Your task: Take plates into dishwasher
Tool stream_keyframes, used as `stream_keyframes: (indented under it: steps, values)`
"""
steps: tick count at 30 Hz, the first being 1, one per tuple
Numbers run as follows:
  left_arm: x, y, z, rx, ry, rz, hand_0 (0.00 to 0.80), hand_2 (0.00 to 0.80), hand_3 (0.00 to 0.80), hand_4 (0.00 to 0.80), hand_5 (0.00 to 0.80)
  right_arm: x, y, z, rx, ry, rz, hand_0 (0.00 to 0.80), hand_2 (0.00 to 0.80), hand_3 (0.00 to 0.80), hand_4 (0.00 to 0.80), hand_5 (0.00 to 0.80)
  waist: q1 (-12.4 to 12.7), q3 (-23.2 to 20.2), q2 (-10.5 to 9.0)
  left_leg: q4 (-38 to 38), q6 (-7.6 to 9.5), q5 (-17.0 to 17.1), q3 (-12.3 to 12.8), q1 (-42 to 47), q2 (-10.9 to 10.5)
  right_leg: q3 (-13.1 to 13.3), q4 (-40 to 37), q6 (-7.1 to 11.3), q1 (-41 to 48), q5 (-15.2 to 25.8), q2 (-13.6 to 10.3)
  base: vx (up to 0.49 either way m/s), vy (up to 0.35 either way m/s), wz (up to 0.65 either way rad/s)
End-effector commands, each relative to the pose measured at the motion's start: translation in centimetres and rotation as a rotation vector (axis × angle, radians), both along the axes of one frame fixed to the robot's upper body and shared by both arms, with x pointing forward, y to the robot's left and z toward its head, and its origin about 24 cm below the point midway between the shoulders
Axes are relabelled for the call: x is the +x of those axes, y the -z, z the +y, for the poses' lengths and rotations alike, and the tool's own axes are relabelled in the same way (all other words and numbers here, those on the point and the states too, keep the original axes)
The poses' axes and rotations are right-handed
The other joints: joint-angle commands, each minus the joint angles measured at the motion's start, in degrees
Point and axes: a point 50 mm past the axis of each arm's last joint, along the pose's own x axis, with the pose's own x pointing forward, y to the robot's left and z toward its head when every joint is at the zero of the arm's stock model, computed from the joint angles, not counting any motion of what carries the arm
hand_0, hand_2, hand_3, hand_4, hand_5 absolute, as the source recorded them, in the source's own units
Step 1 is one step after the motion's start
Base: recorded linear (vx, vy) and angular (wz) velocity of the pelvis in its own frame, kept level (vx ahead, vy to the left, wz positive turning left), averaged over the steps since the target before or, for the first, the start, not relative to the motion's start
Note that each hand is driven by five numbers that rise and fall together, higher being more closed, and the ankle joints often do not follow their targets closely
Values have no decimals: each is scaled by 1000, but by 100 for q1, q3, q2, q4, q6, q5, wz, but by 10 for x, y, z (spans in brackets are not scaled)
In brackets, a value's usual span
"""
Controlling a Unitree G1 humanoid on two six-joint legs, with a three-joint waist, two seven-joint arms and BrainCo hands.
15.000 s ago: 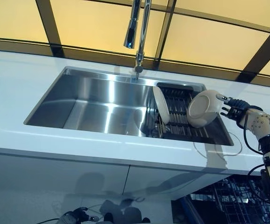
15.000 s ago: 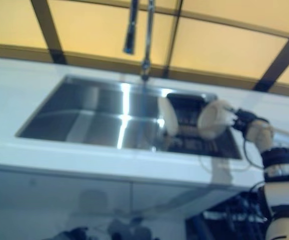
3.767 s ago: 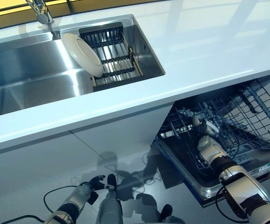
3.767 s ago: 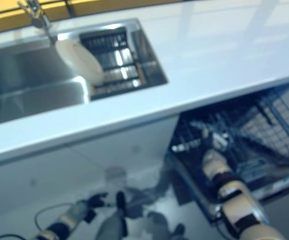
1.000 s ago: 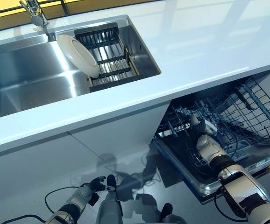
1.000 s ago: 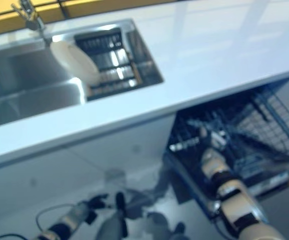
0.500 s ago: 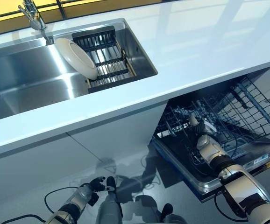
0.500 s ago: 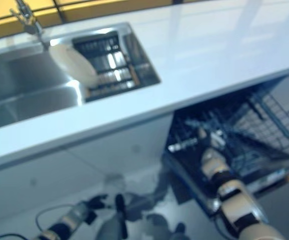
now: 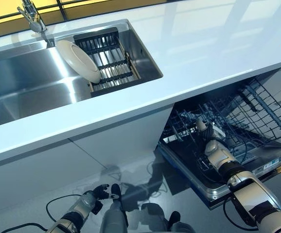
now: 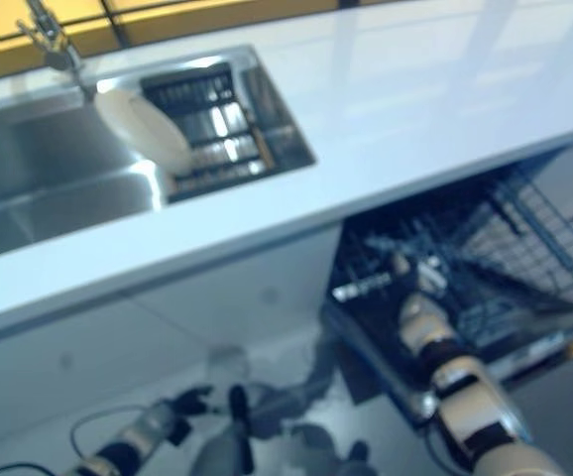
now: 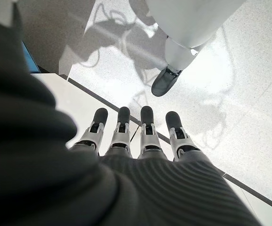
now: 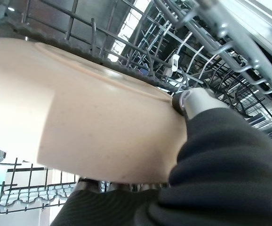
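Observation:
My right hand (image 9: 215, 148) reaches into the open dishwasher's lower rack (image 9: 257, 114). In the right wrist view it is shut on a cream plate (image 12: 79, 122), with the thumb (image 12: 192, 101) over the rim and the rack's dark wires just beyond the plate. A second cream plate (image 9: 77, 60) stands on edge against the black drying rack (image 9: 109, 63) in the sink. My left hand (image 9: 89, 199) hangs low near the floor, its fingers (image 11: 145, 125) straight and holding nothing.
The steel sink (image 9: 19, 87) with its tap (image 9: 31, 14) lies at the left in the white counter (image 9: 203, 53). The dishwasher door (image 9: 206, 187) is folded down below the counter's front edge. White cabinet fronts (image 9: 82, 155) run to the left of it.
The head camera has turned a lot, from the sink down towards the open dishwasher. My right hand has moved down into the lower rack with the plate; the left hand has not moved up or down.

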Motion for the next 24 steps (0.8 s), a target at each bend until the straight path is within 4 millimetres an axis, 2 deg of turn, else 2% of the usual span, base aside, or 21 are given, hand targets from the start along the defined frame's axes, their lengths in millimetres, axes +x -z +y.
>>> stream_keyframes:
  steps: [1, 17, 24]
  values:
    - [32, -15, -15, 10, 69, -71, 0, 0, 0, 0, 0, -6, 26, 30, 116, -74, 132, 800, 800, 800, 800, 800, 162, 440, 180, -6, 47, -731, 67, 392, -313, 228, 883, -200, -866, 14, -188, 0, 0, 0]
    - [41, -20, -18, 16, 101, -96, 0, 0, 0, 0, 0, 6, 9, 21, 73, -39, 107, 800, 800, 800, 800, 800, 232, 634, 281, -6, 66, -710, -60, 222, -401, 190, 959, -200, -1093, 79, -253, 0, 0, 0]
    - [44, -23, -21, 3, 115, -107, 0, 0, 0, 0, 0, 6, 7, 13, 50, -8, 118, 800, 800, 800, 800, 800, 236, 679, 358, -6, 71, -712, -112, 221, -439, 202, 1030, -209, -1140, 64, -296, 0, 0, 0]
